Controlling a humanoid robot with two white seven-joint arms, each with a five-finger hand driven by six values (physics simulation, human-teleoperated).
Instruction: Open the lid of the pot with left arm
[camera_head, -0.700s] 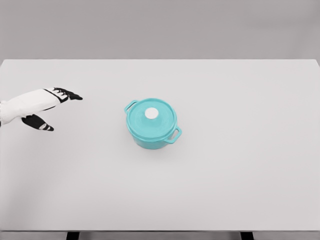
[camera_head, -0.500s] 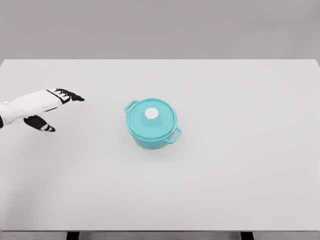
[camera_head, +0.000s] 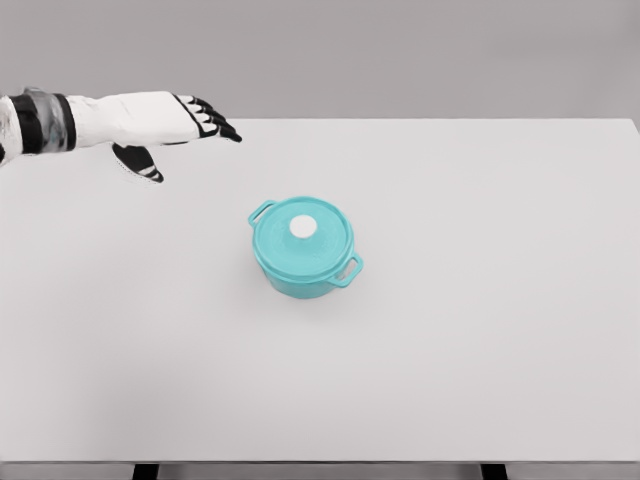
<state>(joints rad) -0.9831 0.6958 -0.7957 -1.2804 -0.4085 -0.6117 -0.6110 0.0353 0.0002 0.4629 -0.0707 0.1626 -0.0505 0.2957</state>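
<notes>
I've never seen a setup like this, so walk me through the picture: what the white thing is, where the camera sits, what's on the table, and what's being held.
This is a simulator's render, seen from a camera on a humanoid robot's head, looking down at a white table. The white shape coming in at the upper left is the robot's left hand, with dark fingers spread and holding nothing. It is well clear of the pot, up and to its left. Near the middle of the table stands a teal pot with two side handles. Its lid, with a white knob, is on the pot. The right arm is out of view.
</notes>
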